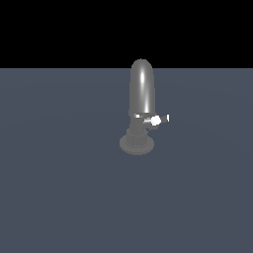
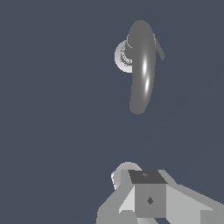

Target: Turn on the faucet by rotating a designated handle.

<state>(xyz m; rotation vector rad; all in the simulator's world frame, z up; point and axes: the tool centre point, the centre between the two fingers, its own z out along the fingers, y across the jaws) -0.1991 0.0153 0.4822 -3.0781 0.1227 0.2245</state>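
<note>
Upright, the glossy grey faucet (image 1: pixel 142 94) shows its white-tipped handle (image 1: pixel 154 119) sideways; gripper (image 2: pixel 148 199) opening indiscernible.

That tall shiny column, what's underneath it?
The faucet narrows to a ribbed round base on the plain grey floor. Whatever lies beneath the base is covered.

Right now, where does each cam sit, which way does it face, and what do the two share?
Exterior view: off the arm, low and level, facing the upright faucet side-on; the handle juts toward the exterior view's right. No robot part shows.
Wrist view: on the wrist, well above, looking down on the faucet's dome and base; the gripper fills the near edge, its jaw state unclear.
Shared: faucet, handle, and the plain grey floor.
</note>
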